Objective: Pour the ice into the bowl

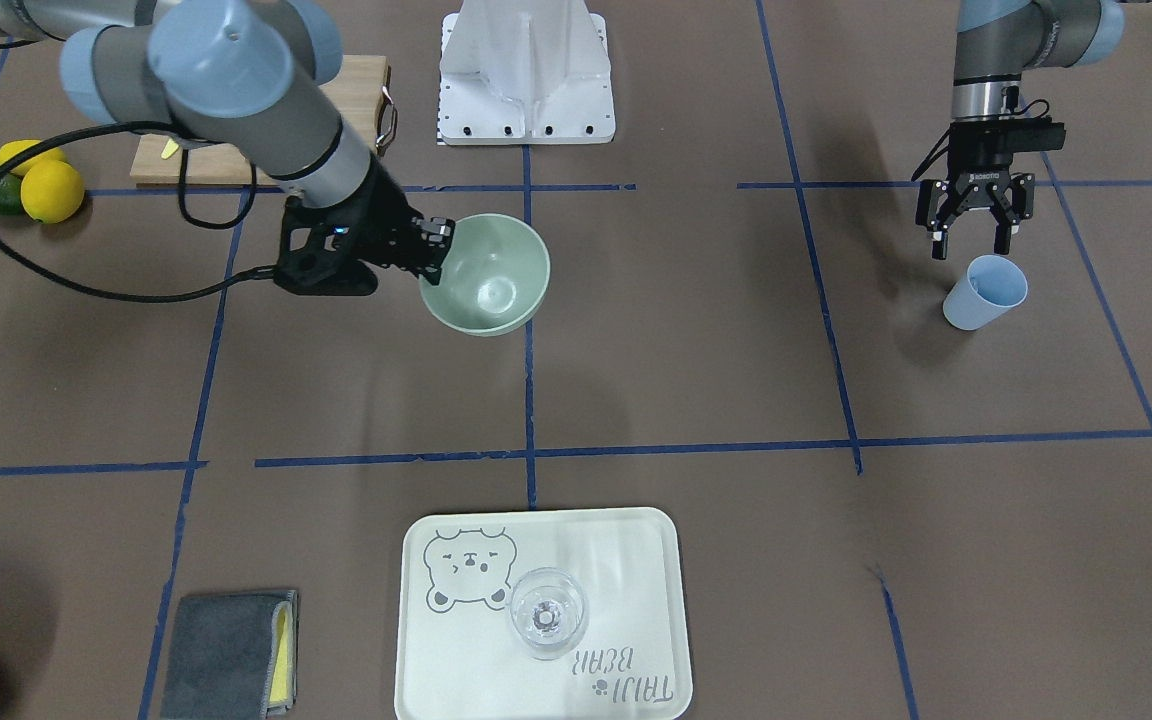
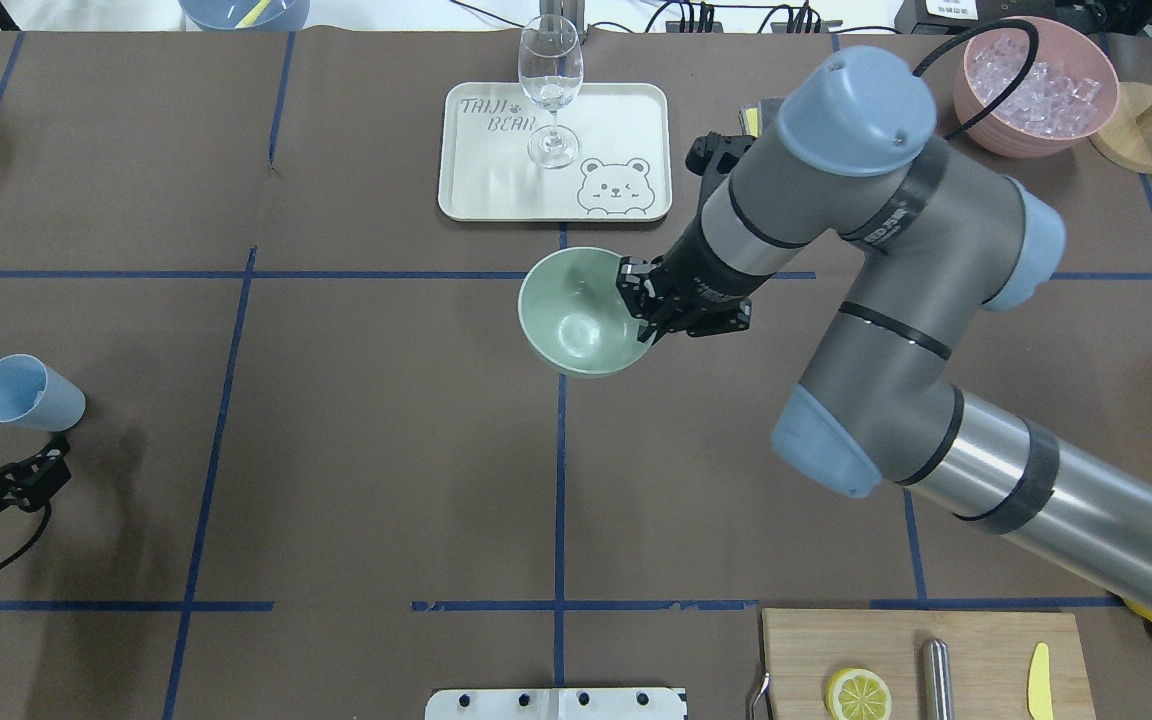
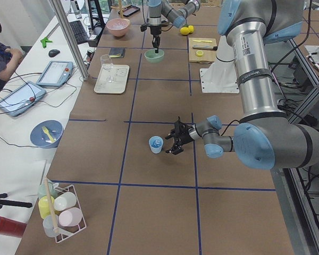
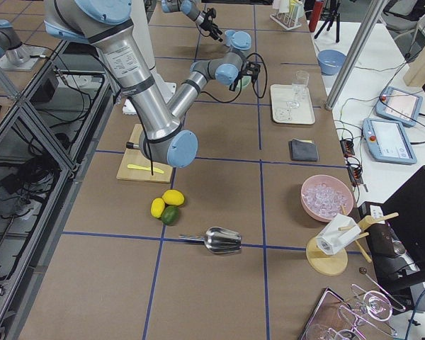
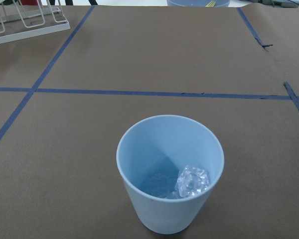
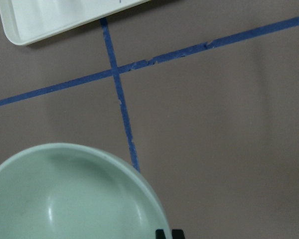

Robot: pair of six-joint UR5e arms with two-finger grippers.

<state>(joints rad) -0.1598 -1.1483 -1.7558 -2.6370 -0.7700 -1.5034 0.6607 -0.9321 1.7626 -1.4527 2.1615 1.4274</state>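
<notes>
Near: left gripper, spread wide, empty, just short of the cup, which stands upright on the table, ice in its bottom. Far: bowl, mid-table, well apart, empty, rim pinched by right gripper. Your step, likely: cup pickup; next, close squarely round its wall.
</notes>
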